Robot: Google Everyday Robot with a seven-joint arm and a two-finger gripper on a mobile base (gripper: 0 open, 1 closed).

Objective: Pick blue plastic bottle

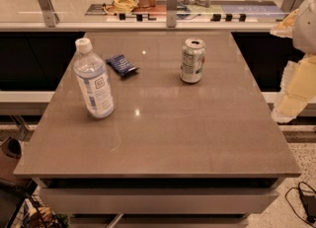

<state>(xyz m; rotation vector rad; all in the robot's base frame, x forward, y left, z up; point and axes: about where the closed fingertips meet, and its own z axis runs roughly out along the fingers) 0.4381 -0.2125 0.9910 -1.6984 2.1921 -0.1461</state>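
Upright blue plastic bottle at bench left, well apart from gripper at frame's right edge; jaws are open.

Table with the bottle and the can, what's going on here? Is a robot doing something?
A robot is meant to pick up the blue plastic bottle, standing on the left of the table. Nothing touches it yet. The robot's tool is off at the right edge, beside the table. A drink can and a dark blue snack packet sit farther back.
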